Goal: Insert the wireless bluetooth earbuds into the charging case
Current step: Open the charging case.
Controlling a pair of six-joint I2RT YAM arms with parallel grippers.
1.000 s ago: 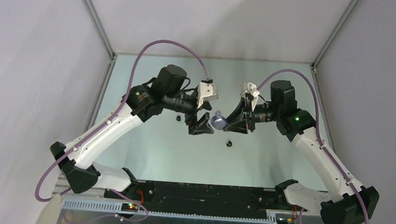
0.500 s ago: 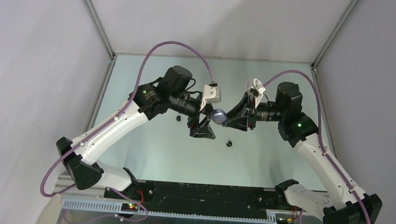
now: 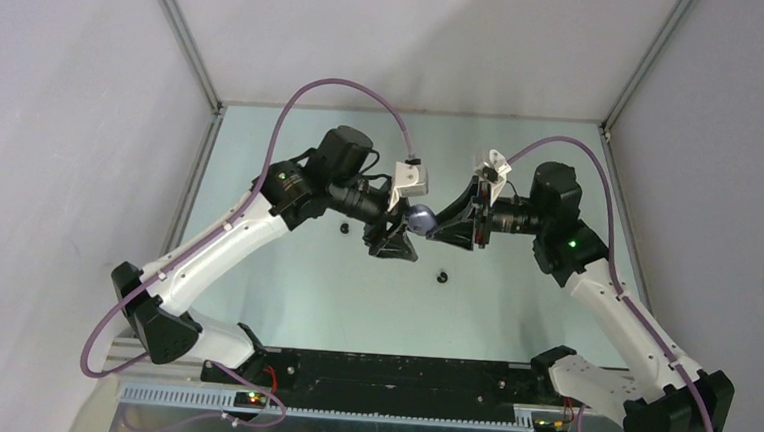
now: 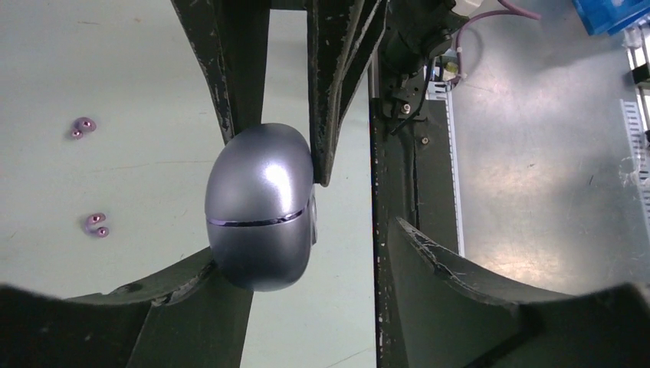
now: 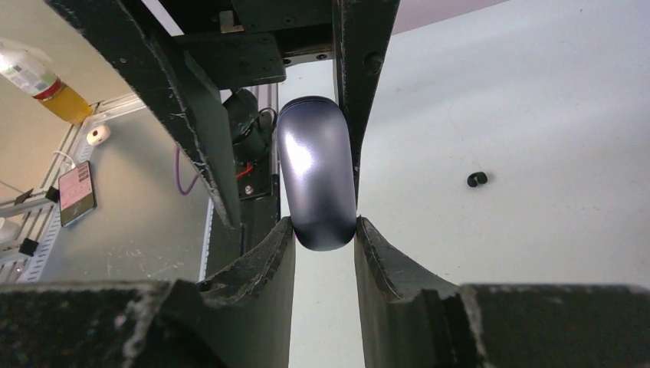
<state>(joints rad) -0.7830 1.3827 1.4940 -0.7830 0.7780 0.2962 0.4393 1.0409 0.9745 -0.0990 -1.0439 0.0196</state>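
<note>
Right wrist view: charging case (image 5: pixel 316 184) is in mid-air, its lower end pinched by my right gripper (image 5: pixel 323 226). Left gripper (image 4: pixel 306 253) is spread; one finger touches the case, the other stands apart. On the pale green table (image 4: pixel 138 61) I count two purple earbuds (image 4: pixel 83 127) and two black earbuds (image 3: pixel 344 228). Grey walls (image 3: pixel 64 106), metal corner posts (image 3: pixel 183 39).

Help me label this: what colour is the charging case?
Glossy metallic blue-grey; the charging case shows best in the left wrist view.
</note>
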